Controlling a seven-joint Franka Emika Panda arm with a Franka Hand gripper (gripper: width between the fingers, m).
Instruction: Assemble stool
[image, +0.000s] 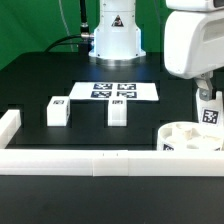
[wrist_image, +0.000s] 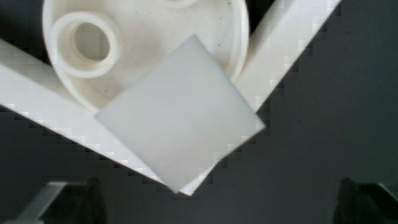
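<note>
On a black table (image: 40, 75) before a green backdrop, the round seat (image: 172, 132) sat wedged into the rails' (image: 90, 160) corner, apparently for bracing, one leg (image: 210, 115) upright on it between wide, empty fingers (wrist_image: 57, 203); spare legs (image: 57, 111) waited nearby.
</note>
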